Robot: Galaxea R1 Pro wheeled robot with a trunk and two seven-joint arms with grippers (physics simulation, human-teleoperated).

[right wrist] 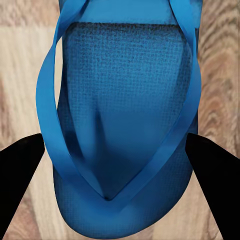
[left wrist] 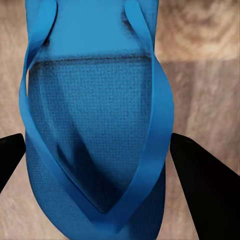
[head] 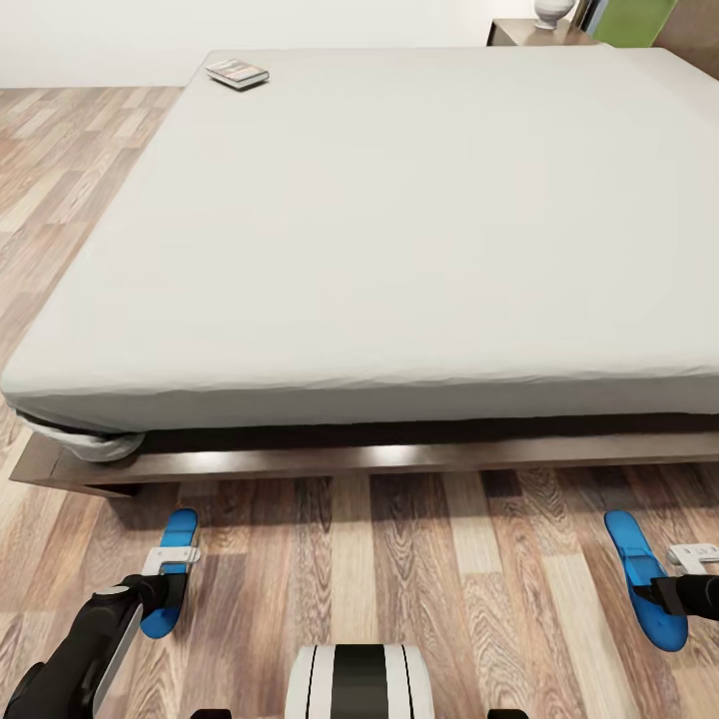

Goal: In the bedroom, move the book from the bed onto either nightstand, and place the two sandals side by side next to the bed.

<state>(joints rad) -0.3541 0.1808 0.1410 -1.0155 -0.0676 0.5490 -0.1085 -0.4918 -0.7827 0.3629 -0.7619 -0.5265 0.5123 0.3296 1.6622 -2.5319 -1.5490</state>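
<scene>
The book (head: 238, 72) lies at the far left corner of the bed (head: 399, 230), well out of reach of both arms. One blue sandal (head: 172, 574) is low over the wood floor in front of the bed, with my left gripper (head: 165, 591) across its width. In the left wrist view the black fingers (left wrist: 205, 190) press both edges of this sandal (left wrist: 95, 125). The other sandal (head: 644, 579) is far to the right, held the same way by my right gripper (head: 661, 596); its fingers (right wrist: 20, 175) touch that sandal's (right wrist: 120, 115) sides. A nightstand (head: 529, 32) stands beyond the bed's far right corner.
The bed's dark wooden platform base (head: 379, 459) juts out toward me just beyond the sandals. A white object (head: 552, 12) sits on the nightstand, with a green panel (head: 631, 20) beside it. Wood floor (head: 80, 170) runs along the bed's left side. My base (head: 359, 681) is between the arms.
</scene>
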